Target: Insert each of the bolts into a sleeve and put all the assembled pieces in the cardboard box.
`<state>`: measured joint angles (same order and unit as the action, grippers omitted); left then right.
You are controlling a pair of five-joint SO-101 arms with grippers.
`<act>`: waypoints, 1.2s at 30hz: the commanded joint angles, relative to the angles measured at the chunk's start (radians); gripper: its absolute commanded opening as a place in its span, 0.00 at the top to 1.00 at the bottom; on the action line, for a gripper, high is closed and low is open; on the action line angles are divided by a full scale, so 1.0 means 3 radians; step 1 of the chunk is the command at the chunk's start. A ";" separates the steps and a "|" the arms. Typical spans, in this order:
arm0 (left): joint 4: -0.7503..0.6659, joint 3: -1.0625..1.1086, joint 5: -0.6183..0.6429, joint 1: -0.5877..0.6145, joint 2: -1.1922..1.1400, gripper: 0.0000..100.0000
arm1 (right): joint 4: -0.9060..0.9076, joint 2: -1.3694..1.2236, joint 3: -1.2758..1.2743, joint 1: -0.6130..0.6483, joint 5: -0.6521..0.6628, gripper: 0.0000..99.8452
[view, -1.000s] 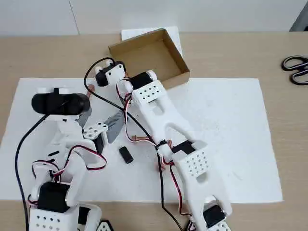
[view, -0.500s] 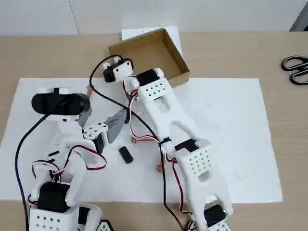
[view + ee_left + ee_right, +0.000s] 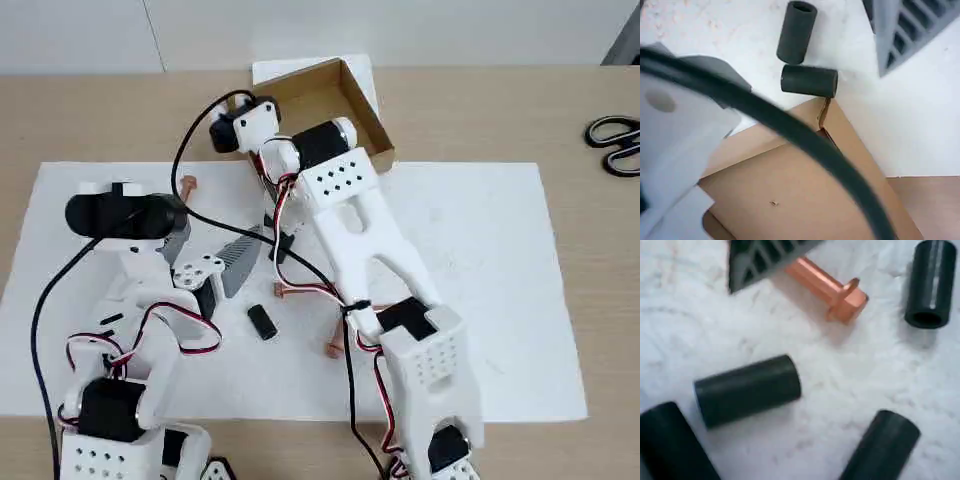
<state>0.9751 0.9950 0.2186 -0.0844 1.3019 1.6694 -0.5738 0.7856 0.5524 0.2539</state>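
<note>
The open cardboard box (image 3: 335, 100) stands at the back of the table, and the left wrist view looks into it (image 3: 790, 200). My left gripper (image 3: 265, 145) hangs at the box's near edge on the long arm. Two black sleeves (image 3: 797, 32) (image 3: 809, 81) lie on the paper just past the box corner. My right gripper (image 3: 245, 255) (image 3: 765, 257) rests low over the paper beside a copper bolt (image 3: 827, 287) and several loose sleeves (image 3: 747, 390). More bolts (image 3: 190, 183) (image 3: 335, 345) and a sleeve (image 3: 262, 322) lie apart on the paper.
A white paper sheet (image 3: 480, 260) covers the table's middle. The left arm's black cable (image 3: 195, 195) loops across the paper and crosses its wrist view (image 3: 790, 135). Scissors (image 3: 612, 145) lie at the far right on the wooden table (image 3: 100, 110).
The left arm has swung away from me, carrying its gripper from above the paper to the box's edge. The right arm and the loose parts have not moved.
</note>
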 commanded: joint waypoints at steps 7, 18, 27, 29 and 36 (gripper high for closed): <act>-0.0010 -0.0125 0.0056 0.0031 0.0000 0.69 | -0.0187 0.0233 0.0143 0.0043 -0.0619 0.88; -0.0010 -0.0130 0.0240 0.0031 0.0005 0.69 | 0.0059 0.0171 0.0066 -0.0361 -0.2317 0.88; -0.0015 -0.0130 0.0245 0.0031 0.0005 0.69 | 0.0069 0.0043 -0.0486 -0.0315 -0.3191 0.88; -0.0066 -0.0125 0.0245 0.0031 0.0005 0.69 | 0.0074 0.0018 -0.0629 -0.0325 -0.3319 0.88; -0.0189 -0.0125 0.0251 0.0031 -0.0010 0.69 | 0.0074 0.0018 -0.0967 -0.0309 -0.3345 0.89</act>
<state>0.9475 0.9950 0.2892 -0.0844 1.3019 1.6817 -0.5754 0.4987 0.4557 -0.7403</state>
